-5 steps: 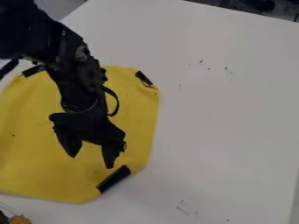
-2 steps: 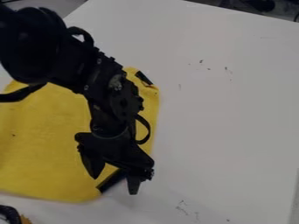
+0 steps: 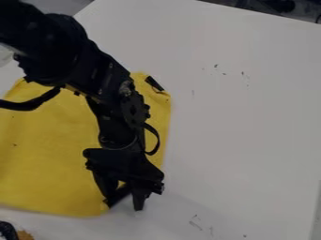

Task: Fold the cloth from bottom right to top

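My black two-finger claw [image 3: 125,205] hangs over the lower right corner of the cloth, parted to a moderate gap, its tips clearly separate. The dark lower strip [image 3: 119,193] on that corner runs slantwise between and behind my fingers, black against black, so I can't make out where finger ends and strip begins, nor whether I am touching it. The flat yellow fabric cloth [image 3: 53,154] lies spread out on the left part of the smooth white table [image 3: 244,126], its left side cut off by the view's edge. My thick black arm [image 3: 103,79] comes in from the upper left and hides much of the cloth's upper middle, and a thin black cable loop [image 3: 156,143] beside my wrist covers a little of its right side. A black upper strip [image 3: 154,84] sits in plain sight at the cloth's top right corner. Near the lower left corner of the view, just below the cloth, are a rounded black object [image 3: 8,230] and an orange-brown piece [image 3: 24,235], both cut off and too partial for me to name. Small dark marks [image 3: 195,224] dot the table to the right of my claw and farther up. Beyond the table's far edge, at the top right, dark clutter [image 3: 276,4] is too cut off to sort out.
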`<action>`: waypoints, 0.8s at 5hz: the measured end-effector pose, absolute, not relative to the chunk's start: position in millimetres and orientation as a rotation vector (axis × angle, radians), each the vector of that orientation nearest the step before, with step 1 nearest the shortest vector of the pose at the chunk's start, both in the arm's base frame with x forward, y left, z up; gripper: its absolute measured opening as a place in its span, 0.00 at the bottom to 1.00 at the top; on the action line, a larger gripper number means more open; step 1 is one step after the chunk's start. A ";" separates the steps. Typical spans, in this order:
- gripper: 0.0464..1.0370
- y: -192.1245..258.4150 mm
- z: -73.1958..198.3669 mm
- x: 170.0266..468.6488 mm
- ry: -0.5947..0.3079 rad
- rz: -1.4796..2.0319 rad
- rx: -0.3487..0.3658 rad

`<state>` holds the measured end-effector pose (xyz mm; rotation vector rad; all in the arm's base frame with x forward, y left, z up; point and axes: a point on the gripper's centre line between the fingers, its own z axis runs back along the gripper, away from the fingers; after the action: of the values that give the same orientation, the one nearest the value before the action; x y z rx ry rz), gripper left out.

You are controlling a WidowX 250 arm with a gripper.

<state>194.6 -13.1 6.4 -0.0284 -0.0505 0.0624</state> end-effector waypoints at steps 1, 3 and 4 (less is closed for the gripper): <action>0.38 -9.2 2.2 196.1 -0.049 0.094 -0.047; 0.05 -8.6 2.7 201.2 -0.080 0.091 -0.046; 0.02 -4.6 16.9 204.0 -0.039 0.046 0.010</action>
<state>204.0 -4.6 16.9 0.0104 -0.0391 0.0461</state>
